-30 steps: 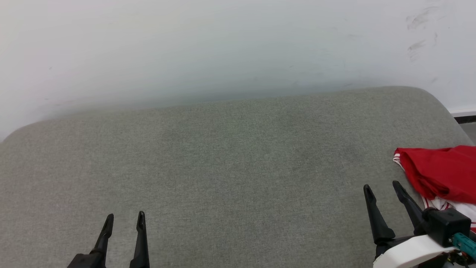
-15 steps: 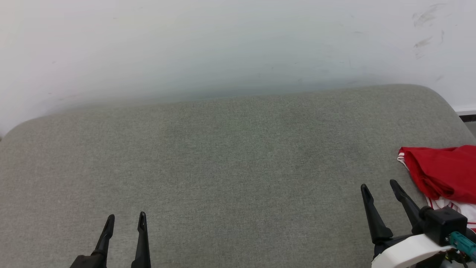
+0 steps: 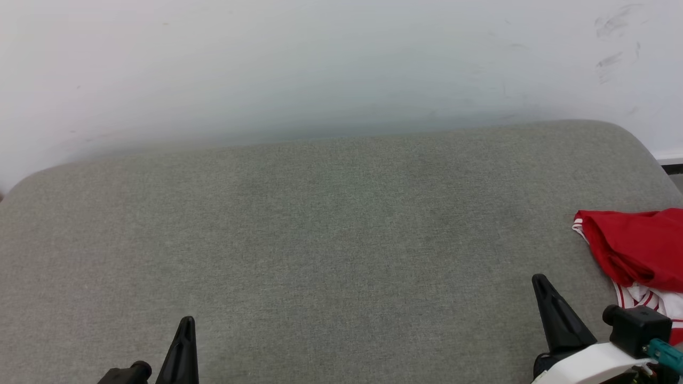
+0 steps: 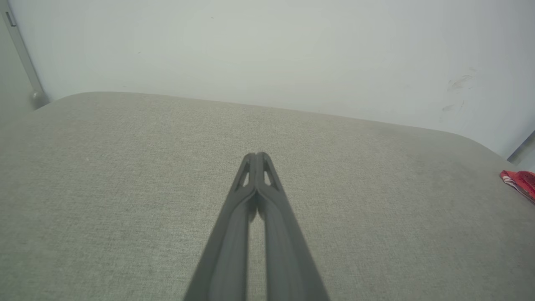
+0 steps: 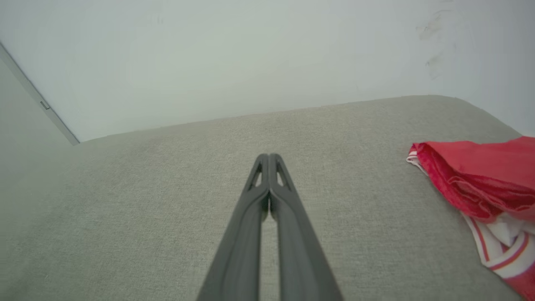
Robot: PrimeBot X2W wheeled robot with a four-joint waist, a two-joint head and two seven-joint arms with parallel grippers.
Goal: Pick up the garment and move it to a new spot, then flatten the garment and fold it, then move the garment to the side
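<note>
The garment (image 3: pixel 637 248) lies in a red heap with white, red-striped trim at the right edge of the grey cushioned surface (image 3: pixel 331 240); its lettering is hidden in the folds. The right wrist view has the garment (image 5: pixel 480 184) to the right of my fingers. At far right of the left wrist view, a small red corner of the garment (image 4: pixel 520 182) peeks in. My right gripper (image 3: pixel 540 280) is shut and empty, just left of the heap and apart from it, and in its own view the right gripper (image 5: pixel 268 156) has tips pressed together. My left gripper (image 3: pixel 187 321) is shut at lower left, with the left gripper (image 4: pixel 257 155) tips touching.
A white wall (image 3: pixel 320 69) with dark scuff marks (image 3: pixel 613 37) rises right behind the cushion. The cushion's rounded right corner (image 3: pixel 635 144) drops off near a dark floor strip (image 3: pixel 671 169). Wide bare fabric stretches between the two grippers.
Both grippers have gone from open to shut, and both have drawn back toward the bottom of the head view. The garment has not moved.
</note>
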